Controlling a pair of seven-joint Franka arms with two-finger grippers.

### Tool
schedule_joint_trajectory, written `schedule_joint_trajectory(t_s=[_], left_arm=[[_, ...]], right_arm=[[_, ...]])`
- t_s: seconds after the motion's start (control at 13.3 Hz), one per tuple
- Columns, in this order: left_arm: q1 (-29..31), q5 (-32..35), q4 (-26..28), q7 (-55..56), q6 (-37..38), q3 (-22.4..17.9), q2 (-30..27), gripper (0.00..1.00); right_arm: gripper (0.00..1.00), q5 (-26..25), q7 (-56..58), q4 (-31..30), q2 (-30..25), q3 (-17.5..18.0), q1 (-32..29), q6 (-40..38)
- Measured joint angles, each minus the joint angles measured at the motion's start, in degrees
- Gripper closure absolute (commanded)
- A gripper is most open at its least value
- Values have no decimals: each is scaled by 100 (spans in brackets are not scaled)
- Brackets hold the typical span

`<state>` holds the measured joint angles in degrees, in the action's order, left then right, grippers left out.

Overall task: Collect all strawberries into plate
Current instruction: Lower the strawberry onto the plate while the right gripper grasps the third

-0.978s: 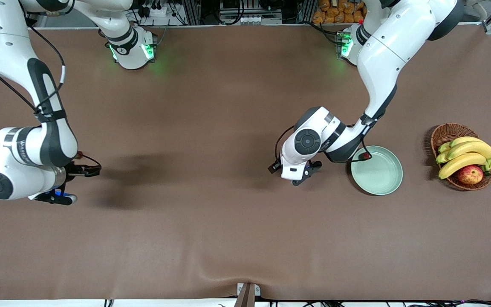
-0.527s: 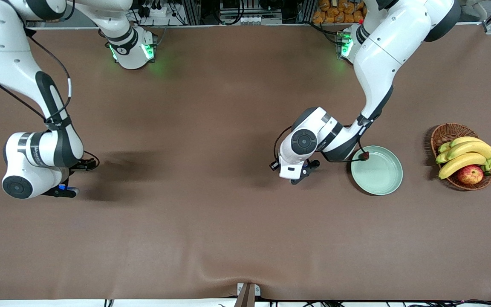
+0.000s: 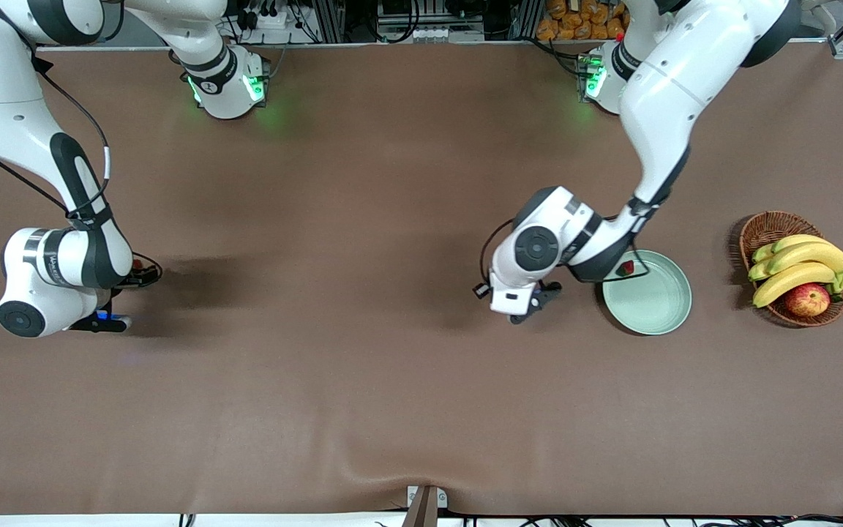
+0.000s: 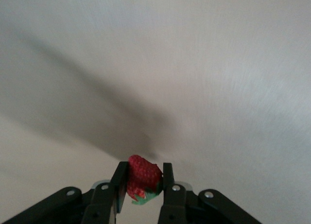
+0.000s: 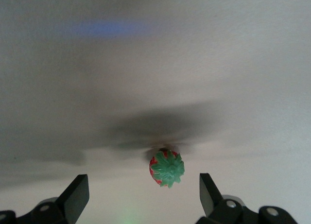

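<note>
My left gripper (image 4: pixel 144 171) is shut on a red strawberry (image 4: pixel 142 175) with a green cap and holds it above the bare table. In the front view this gripper (image 3: pixel 530 301) is over the table beside the mint-green plate (image 3: pixel 656 311), toward the right arm's end, and its berry is hidden. A second strawberry (image 3: pixel 627 268) lies in the plate by its rim. My right gripper (image 5: pixel 142 185) is open, low over the table, with a third strawberry (image 5: pixel 166 167) lying cap-up between its fingers, untouched. In the front view that gripper (image 3: pixel 120 289) is near the right arm's end.
A brown wicker basket (image 3: pixel 765 227) with bananas (image 3: pixel 795 267) and a red-yellow apple (image 3: pixel 807 300) stands beside the plate at the left arm's end. The brown table cover (image 3: pixel 363 366) has a fold at its near edge.
My left gripper has moved a little toward the plate with the strawberry in it. My right hand has shifted slightly over its strawberry.
</note>
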<state>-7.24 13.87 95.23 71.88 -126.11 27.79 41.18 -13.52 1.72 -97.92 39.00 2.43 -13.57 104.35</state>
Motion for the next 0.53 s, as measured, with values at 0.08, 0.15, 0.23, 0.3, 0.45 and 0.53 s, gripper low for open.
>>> schedule_joint_trajectory(t_s=[0.08, 0.15, 0.23, 0.3, 0.45, 0.53], left_arm=[[178, 0, -18, -374, 259, -3, -181, 94], [387, 0, -21, -778, 548, -4, -367, 92], [600, 0, -17, -1176, 815, -5, -520, 91], [803, 0, 7, -1503, 1004, -7, -624, 91], [1174, 0, 131, -2066, 1121, -12, -724, 89], [1337, 8, 205, -2359, 1124, -16, -729, 88]], right_arm=[[8, 0, 107, -24, 2, -2, -24, 9], [13, 0, 183, -36, 6, -4, -56, 18], [21, 0, 281, -45, 14, -6, -92, 23], [32, -1, 424, -54, 26, -7, -131, 30], [53, -1, 661, -66, 52, -9, -219, 48], [62, -1, 710, -68, 57, -9, -249, 52]])
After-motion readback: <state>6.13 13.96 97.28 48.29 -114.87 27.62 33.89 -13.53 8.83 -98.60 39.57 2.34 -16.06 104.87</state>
